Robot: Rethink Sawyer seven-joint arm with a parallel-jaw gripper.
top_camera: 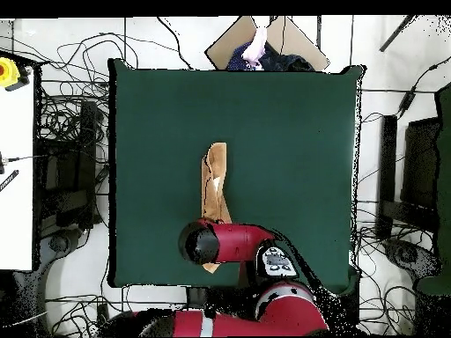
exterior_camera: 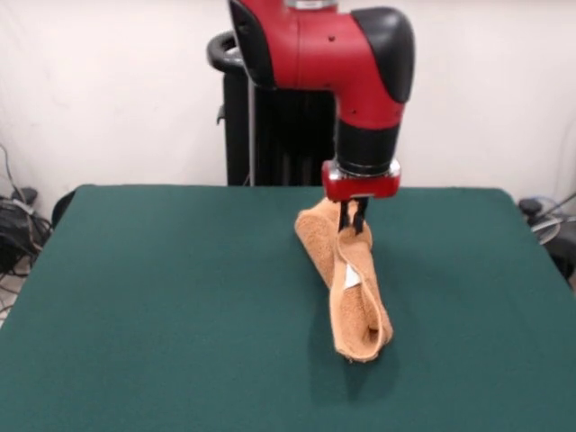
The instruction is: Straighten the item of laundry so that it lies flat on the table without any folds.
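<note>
The orange-tan towel point(exterior_camera: 346, 279) lies bunched and twisted along the table, its far part held in my gripper point(exterior_camera: 352, 220). Its near end point(exterior_camera: 362, 342) rests on the green table point(exterior_camera: 162, 297). A small white label point(exterior_camera: 351, 275) shows partway down it. My gripper's black fingers are shut on the towel's upper edge, right of the table's middle. In the overhead view the towel point(top_camera: 215, 180) is a long narrow strip running from under the arm point(top_camera: 225, 243) towards the table's middle point(top_camera: 282, 150); the gripper is hidden beneath the arm there.
The black pedestal point(exterior_camera: 270, 126) stands behind the table's far edge. A cardboard box point(top_camera: 264, 40) and some pink and dark cloth show past the table's top edge in the overhead view. Cables lie on the floor on both sides.
</note>
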